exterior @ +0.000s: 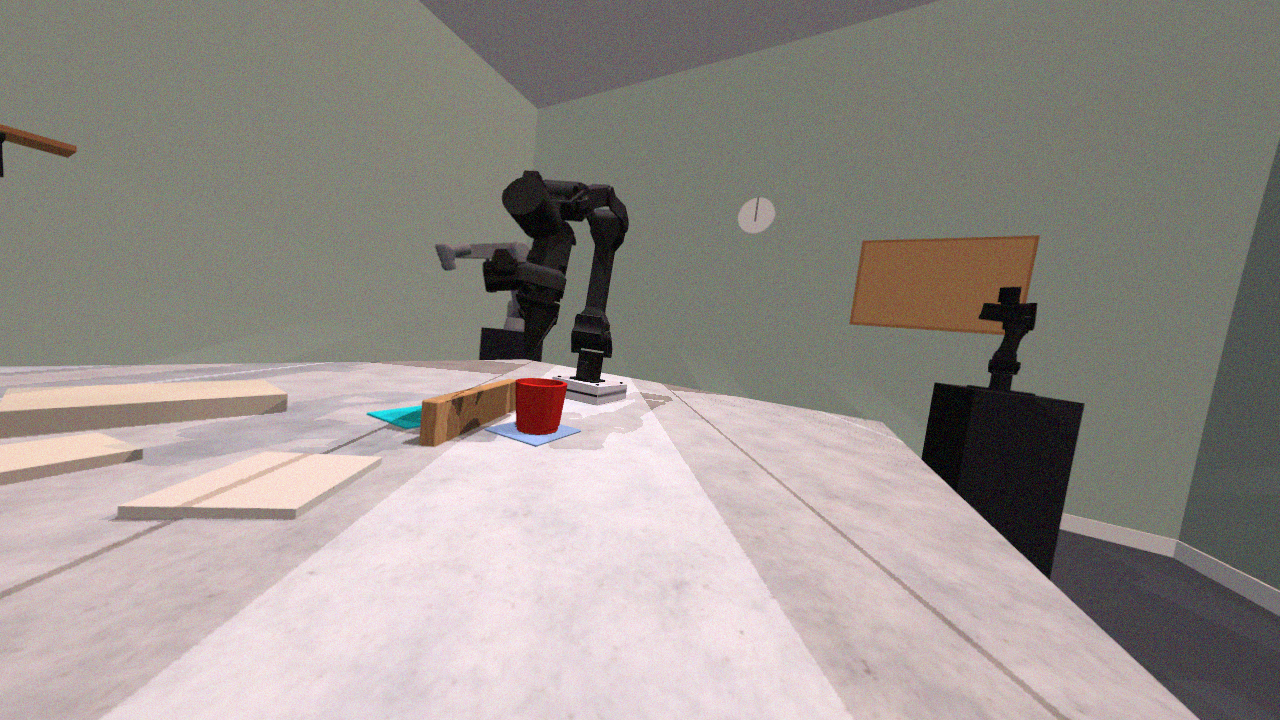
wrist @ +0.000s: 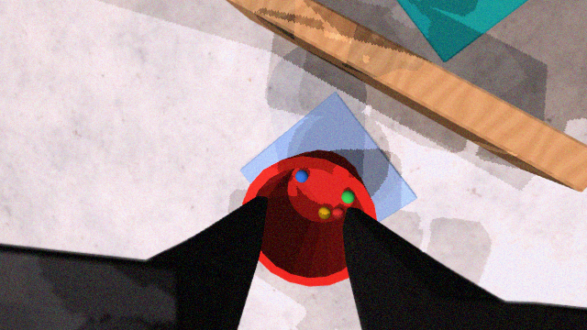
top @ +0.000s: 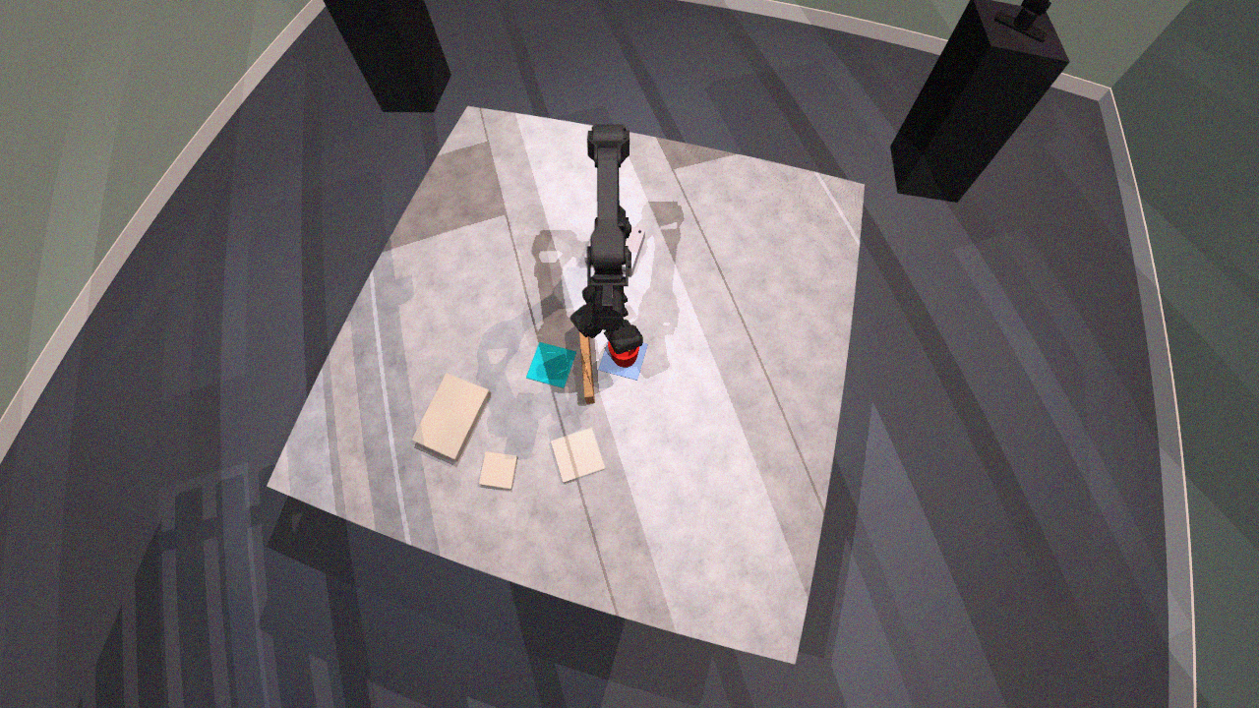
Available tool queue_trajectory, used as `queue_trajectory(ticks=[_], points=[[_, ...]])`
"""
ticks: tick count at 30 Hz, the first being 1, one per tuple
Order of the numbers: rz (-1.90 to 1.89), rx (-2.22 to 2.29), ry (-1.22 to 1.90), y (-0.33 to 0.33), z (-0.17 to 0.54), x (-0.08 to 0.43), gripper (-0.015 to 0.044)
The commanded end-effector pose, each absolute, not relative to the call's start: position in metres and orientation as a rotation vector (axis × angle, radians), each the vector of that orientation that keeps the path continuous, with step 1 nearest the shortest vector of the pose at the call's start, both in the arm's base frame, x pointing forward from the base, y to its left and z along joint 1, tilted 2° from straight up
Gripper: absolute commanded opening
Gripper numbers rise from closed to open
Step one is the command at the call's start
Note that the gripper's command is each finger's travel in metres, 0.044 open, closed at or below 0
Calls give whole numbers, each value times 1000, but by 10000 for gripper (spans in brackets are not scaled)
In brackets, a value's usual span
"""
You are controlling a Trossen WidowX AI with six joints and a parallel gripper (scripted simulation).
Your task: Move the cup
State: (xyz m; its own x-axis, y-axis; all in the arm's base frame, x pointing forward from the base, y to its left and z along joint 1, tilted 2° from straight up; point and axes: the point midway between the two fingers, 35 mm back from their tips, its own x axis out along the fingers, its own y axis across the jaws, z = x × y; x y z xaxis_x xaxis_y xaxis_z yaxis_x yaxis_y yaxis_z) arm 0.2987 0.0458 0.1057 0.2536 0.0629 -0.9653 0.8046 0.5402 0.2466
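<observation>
A red cup (top: 624,358) (exterior: 539,407) (wrist: 303,252) stands upright on the light blue pad (top: 609,367) (exterior: 537,438) (wrist: 339,124). Blue, green, yellow and red marbles lie in its bottom in the wrist view. The other pad is teal (top: 547,370) (exterior: 398,415) (wrist: 459,27) and bare. My gripper (exterior: 534,358) (wrist: 305,213) points down just above the cup, its fingers partly open with nothing between them. In the wrist view both fingertips overlap the cup's opening. In the top view the hand hides the fingers and part of the cup.
A low wooden bar (top: 587,379) (exterior: 465,411) (wrist: 459,96) stands between the two pads. A large beige block (top: 452,416) (exterior: 143,402), a small beige tile (top: 499,471) (exterior: 53,454) and a flat square tile (top: 578,454) (exterior: 250,483) lie farther from the arm's base.
</observation>
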Motion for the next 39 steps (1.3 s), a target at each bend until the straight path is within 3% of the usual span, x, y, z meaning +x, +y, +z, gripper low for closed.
queue_trajectory(ticks=[1,39], points=[[-914,949,1387,55,93,269,148],[-914,949,1387,58,47,269,148]])
